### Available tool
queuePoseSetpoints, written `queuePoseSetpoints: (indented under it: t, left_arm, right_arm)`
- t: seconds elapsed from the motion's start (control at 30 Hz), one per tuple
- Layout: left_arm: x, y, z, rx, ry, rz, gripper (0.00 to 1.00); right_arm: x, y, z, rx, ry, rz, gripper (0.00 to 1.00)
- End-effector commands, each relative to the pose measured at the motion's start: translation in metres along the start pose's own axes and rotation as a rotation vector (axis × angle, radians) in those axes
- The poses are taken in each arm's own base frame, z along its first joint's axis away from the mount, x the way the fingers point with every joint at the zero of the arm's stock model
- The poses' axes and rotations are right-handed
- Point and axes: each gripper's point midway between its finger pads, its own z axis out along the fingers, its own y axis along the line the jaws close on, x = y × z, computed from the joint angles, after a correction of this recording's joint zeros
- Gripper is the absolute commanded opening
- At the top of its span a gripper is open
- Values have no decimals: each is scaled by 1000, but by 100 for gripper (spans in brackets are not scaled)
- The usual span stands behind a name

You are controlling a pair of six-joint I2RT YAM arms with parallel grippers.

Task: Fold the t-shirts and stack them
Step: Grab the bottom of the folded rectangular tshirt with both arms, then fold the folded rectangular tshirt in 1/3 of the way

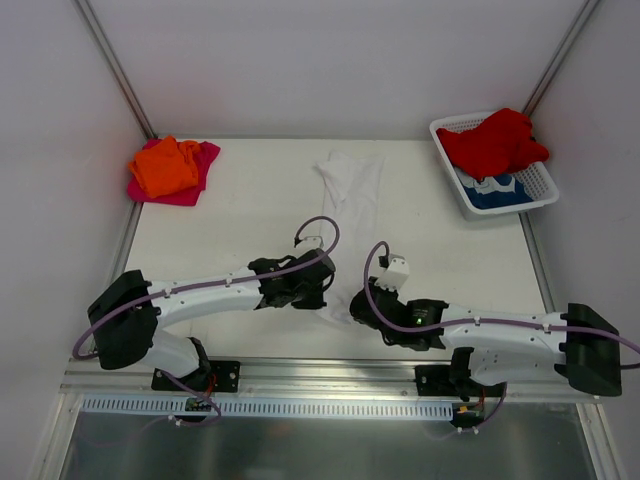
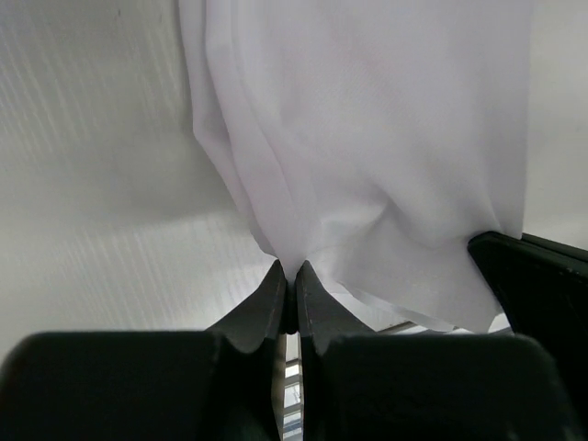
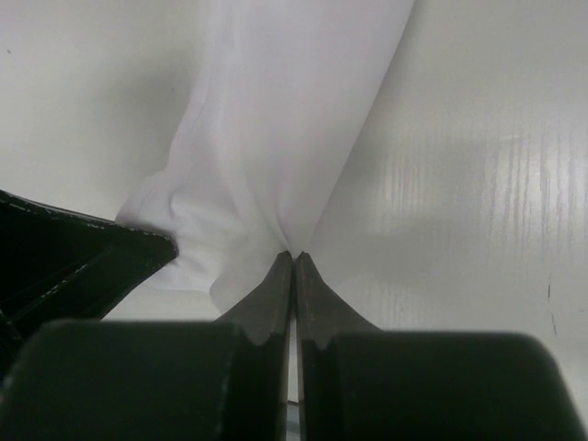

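Observation:
A white t-shirt (image 1: pixel 352 195) lies as a long narrow strip down the middle of the table. My left gripper (image 1: pixel 322 293) is shut on its near left corner, seen in the left wrist view (image 2: pixel 290 272) with cloth (image 2: pixel 367 138) pinched at the tips. My right gripper (image 1: pixel 358 308) is shut on the near right corner, seen in the right wrist view (image 3: pixel 294 257) with the cloth (image 3: pixel 276 119) stretching away. An orange t-shirt (image 1: pixel 166 165) lies on a magenta-pink one (image 1: pixel 196 187) at the far left. A red t-shirt (image 1: pixel 494 141) and a blue-and-white one (image 1: pixel 497 189) sit in the basket.
A white plastic mesh basket (image 1: pixel 545 185) stands at the far right corner. Grey walls enclose the table on three sides. The metal front rail (image 1: pixel 320 372) runs along the near edge by the arm bases.

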Motion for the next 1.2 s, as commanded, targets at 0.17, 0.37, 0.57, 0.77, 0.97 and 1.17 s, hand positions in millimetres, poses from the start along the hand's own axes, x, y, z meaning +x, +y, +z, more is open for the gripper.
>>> queuePoseSetpoints:
  t: [0.17,0.37,0.57,0.77,0.97,1.17]
  left_arm:
    - [-52,-22,-34,33,-139,49,0]
    - [-85,-23,-46,39,-197,59,0]
    - [-118,-8,-44,6,-229,31,0]
    - [-150,-2,-35,-22,-242,54,0]
    - [-180,-16,-20,-13,-239,73,0]
    - [-199,-25,-1,-1,-223,84,0]
  right_arm:
    - [-55,15,-23,-12,-130,-41,0]
    - [-81,8,-21,12,-155,-26,0]
    - [-114,-12,-12,81,-177,-29,0]
    - [-142,-25,2,121,-171,-36,0]
    - [-160,-26,18,136,-151,-55,0]
    - [-175,-25,44,144,-125,-49,0]
